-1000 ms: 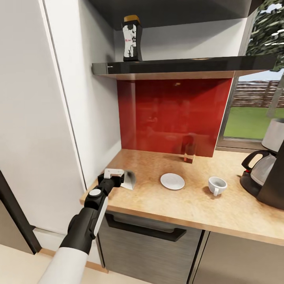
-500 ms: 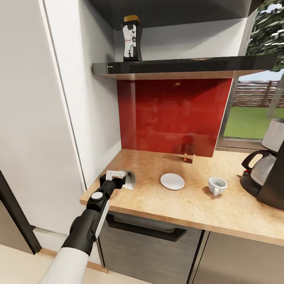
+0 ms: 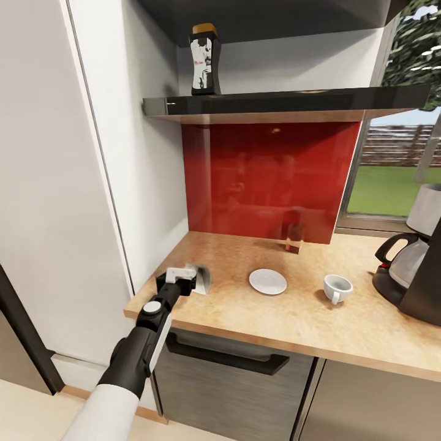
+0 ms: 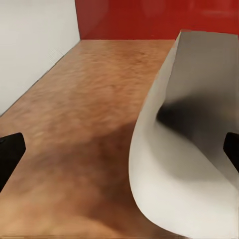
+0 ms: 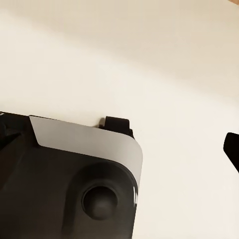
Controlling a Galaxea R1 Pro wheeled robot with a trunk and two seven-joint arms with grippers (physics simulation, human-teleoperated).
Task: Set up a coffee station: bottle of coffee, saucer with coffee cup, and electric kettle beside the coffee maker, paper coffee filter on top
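Note:
The paper coffee filter stands near the left end of the kitchen countertop. My left gripper is open right at it. In the left wrist view the filter curves up between the spread black fingertips, closer to one side. To the right lie the white saucer and, separately, the coffee cup. The coffee maker stands at the right edge. The bottle of coffee stands on the kitchen shelf. The electric kettle is out of view. My right gripper's fingertip hangs over pale floor.
A red backsplash rises behind the counter, with a small brown object at its foot. A tall white panel borders the counter's left end. Dark cabinets sit under the worktop. The robot's dark base lies under the right wrist.
My left gripper has edged slightly right, closing in on the filter. Nothing else on the counter or shelf has moved.

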